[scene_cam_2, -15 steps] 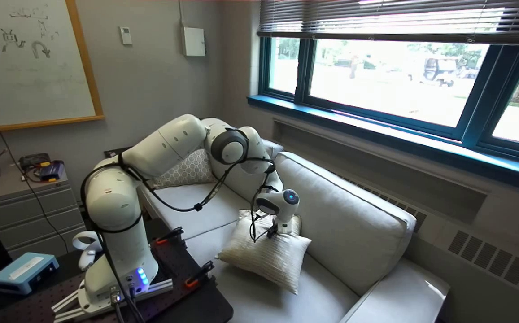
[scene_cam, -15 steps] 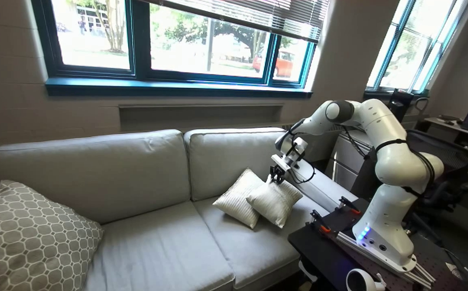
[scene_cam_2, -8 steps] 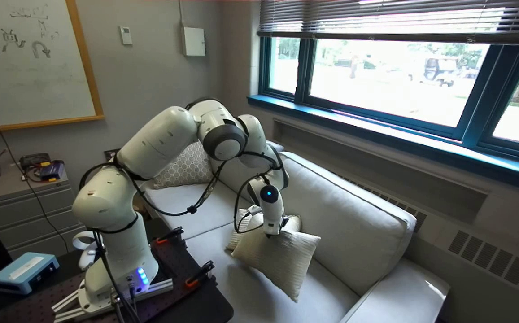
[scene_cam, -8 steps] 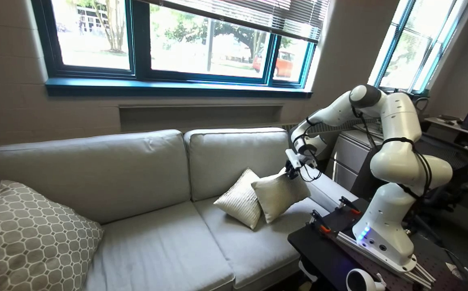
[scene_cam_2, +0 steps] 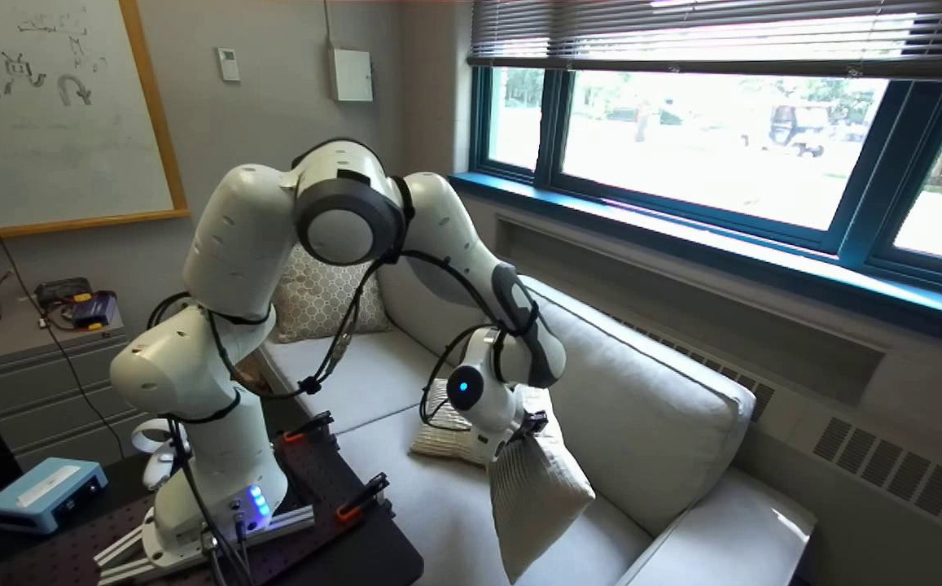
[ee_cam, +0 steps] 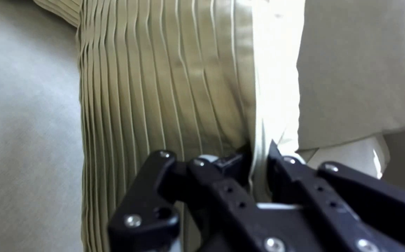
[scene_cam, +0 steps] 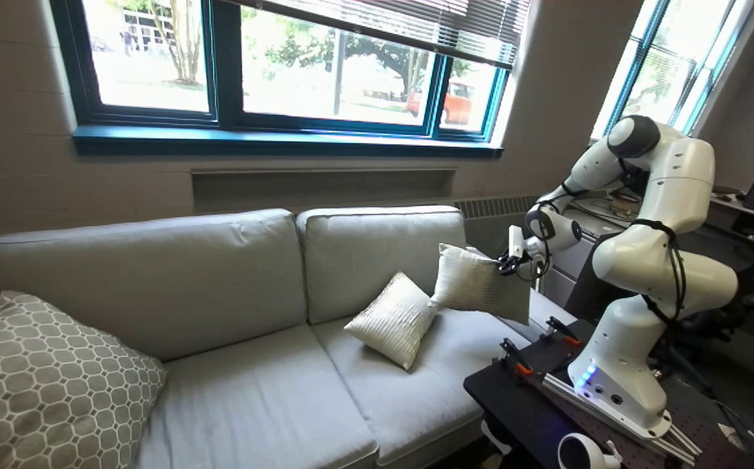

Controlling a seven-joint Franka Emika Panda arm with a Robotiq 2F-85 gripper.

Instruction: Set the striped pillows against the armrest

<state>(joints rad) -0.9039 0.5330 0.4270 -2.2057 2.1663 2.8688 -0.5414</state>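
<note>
Cream striped pillow (scene_cam: 471,283) lifted and swung towards armrest (scene_cam_2: 723,529) since one second ago; contact with armrest unclear. Other striped pillow (scene_cam: 393,322) barely shifted, propped on sofa (scene_cam: 253,391) near back cushion (scene_cam: 383,247). End effector (ee_cam: 260,159) clamped tight, lifted pillow's edge pinched between fingers. Arm (scene_cam: 663,260) drawn back, elbow high, forearm sloping down toward sofa. Base (scene_cam: 618,371) on black surface (scene_cam: 504,394), orange-tipped clamps (scene_cam: 515,355) at edge. Lattice-patterned pillow (scene_cam: 57,384) at sofa's opposite end. Blue-framed window (scene_cam: 285,71) behind sofa, blinds (scene_cam_2: 723,45) partly lowered; whiteboard (scene_cam_2: 55,114) on wall (scene_cam_2: 275,146).
</note>
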